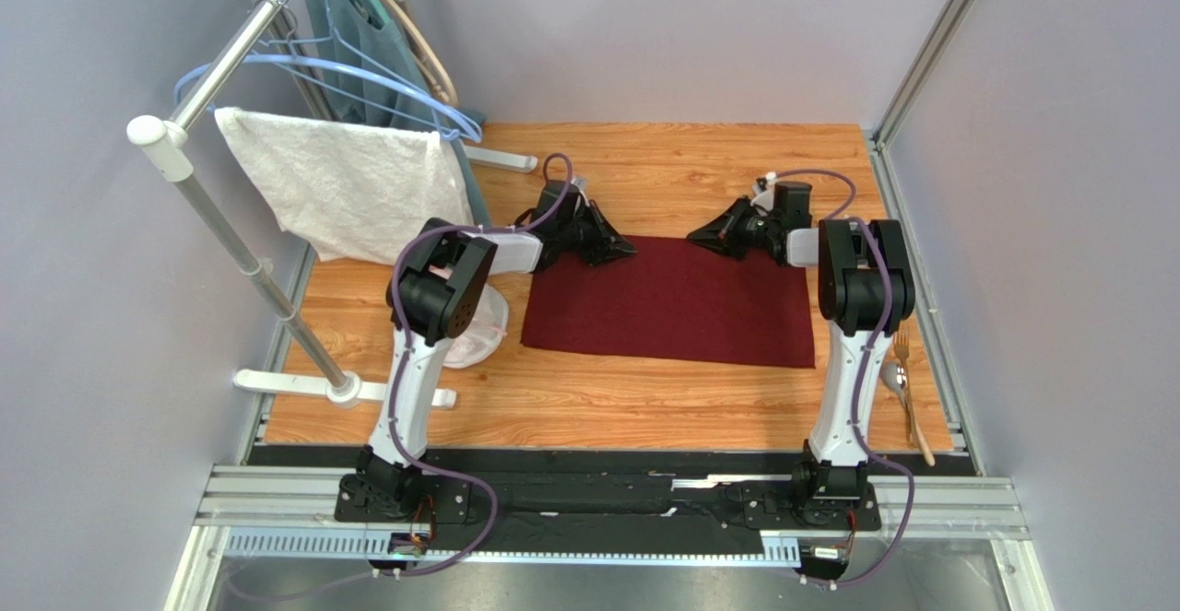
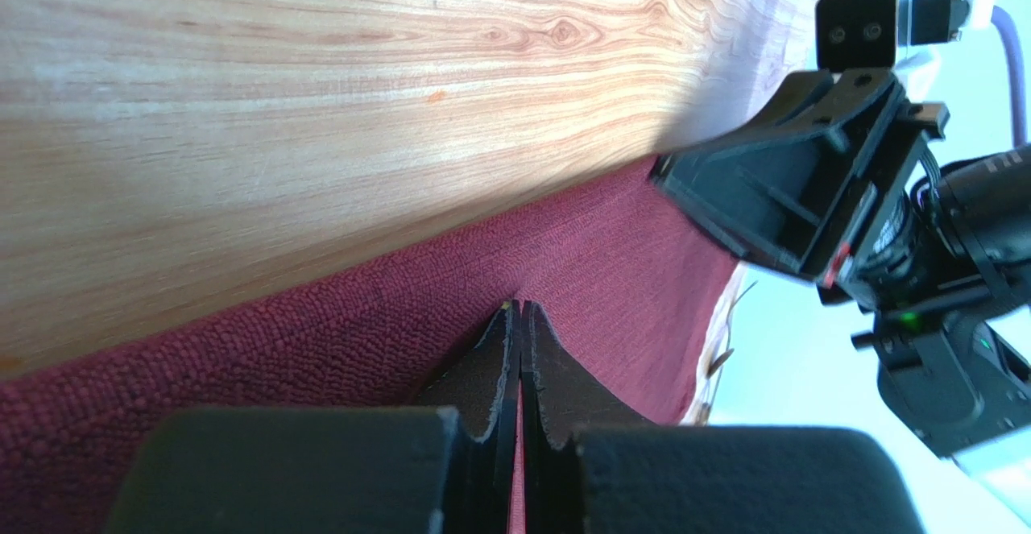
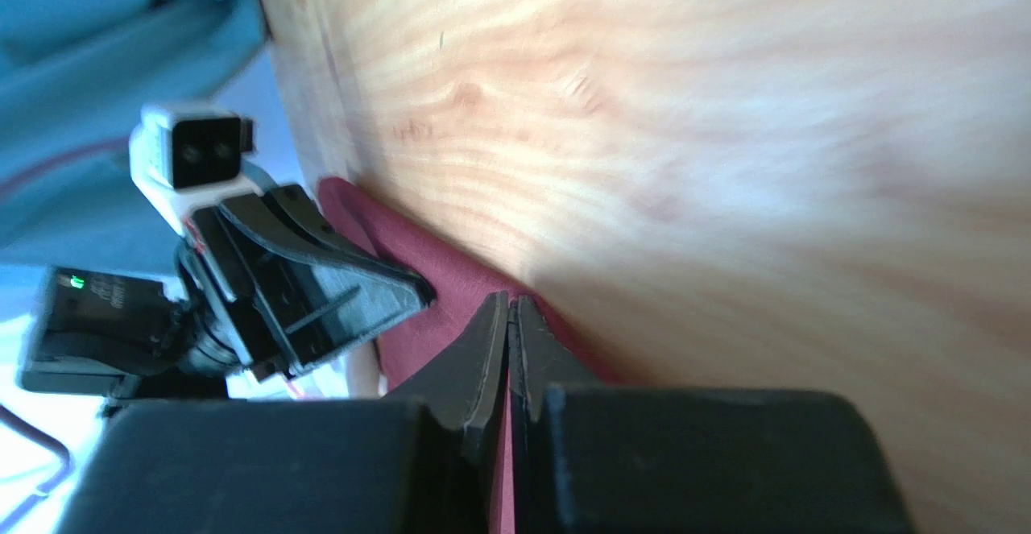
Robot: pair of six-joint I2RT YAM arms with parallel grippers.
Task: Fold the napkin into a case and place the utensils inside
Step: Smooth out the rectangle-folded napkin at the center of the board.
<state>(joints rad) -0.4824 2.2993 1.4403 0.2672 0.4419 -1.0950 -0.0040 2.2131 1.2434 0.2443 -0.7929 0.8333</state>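
Note:
The maroon napkin [image 1: 672, 310] lies flat as a wide rectangle in the middle of the wooden table. My left gripper [image 1: 604, 243] sits low near the middle of its far edge, my right gripper [image 1: 715, 235] a short gap to the right of it. In the left wrist view the left gripper [image 2: 520, 308] is shut, with a sliver of the napkin [image 2: 363, 329] pinched between its jaws. In the right wrist view the right gripper [image 3: 510, 302] is likewise shut on the napkin's [image 3: 418, 271] far edge. The utensils [image 1: 907, 390], a fork and a spoon, lie by the table's right edge, beside the right arm.
A white towel [image 1: 340, 183] hangs on a metal rack [image 1: 222, 79] at the back left, with hangers [image 1: 395, 79] above it. A white round object [image 1: 481, 335] sits under the left arm's elbow. A metal rail [image 1: 907, 238] borders the table on the right.

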